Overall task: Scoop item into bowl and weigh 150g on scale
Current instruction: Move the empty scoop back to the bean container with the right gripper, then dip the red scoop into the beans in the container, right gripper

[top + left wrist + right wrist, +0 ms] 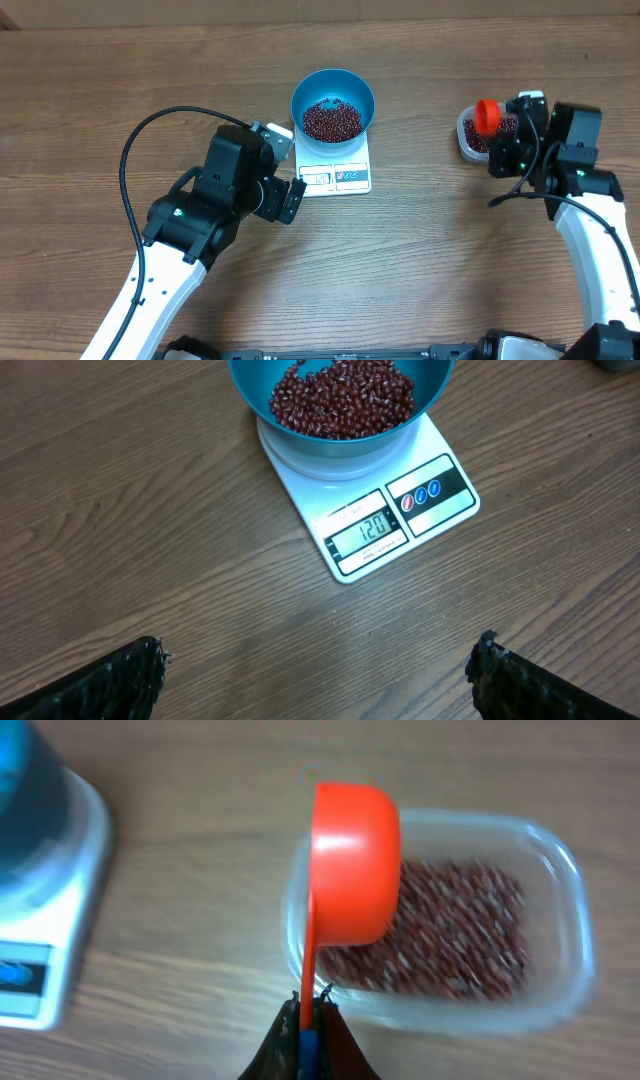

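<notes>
Beans (332, 119) are lying in bowl (333, 82) and tub (575, 950); right gripper (308, 1010) is pinching scoop (350, 860), left gripper (318, 657) gaping; left wrist alone is showing scale (320, 510) digits

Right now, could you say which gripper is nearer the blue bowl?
Left. The left gripper is beside the scale under the blue bowl; the right gripper is farther, at the clear tub.
</notes>
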